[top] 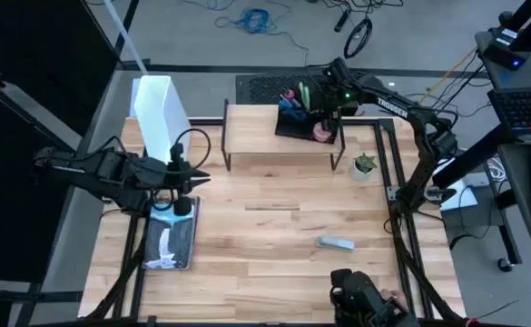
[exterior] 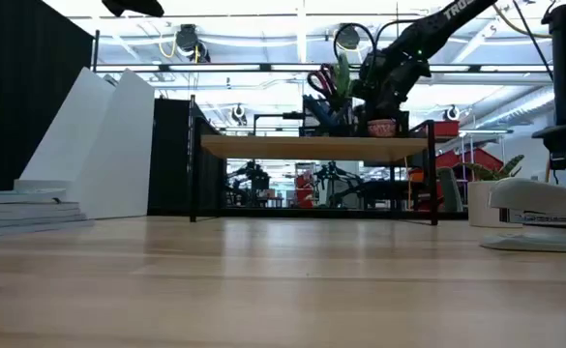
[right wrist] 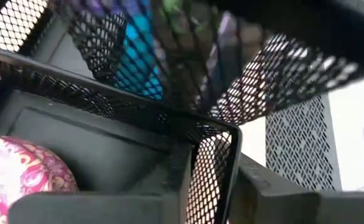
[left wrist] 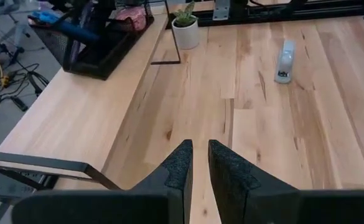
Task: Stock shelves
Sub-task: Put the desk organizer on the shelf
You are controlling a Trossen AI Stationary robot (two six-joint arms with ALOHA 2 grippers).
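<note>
- Right end effector pinches the black organizer tray's mesh wall, directly above the shelves' right end.
- Left end effector, fingers slightly apart, waits near the shelves' left legs.

Open tabletop lies mid-table; the shelves, white file box, plant and stapler crowd its edges.
</note>
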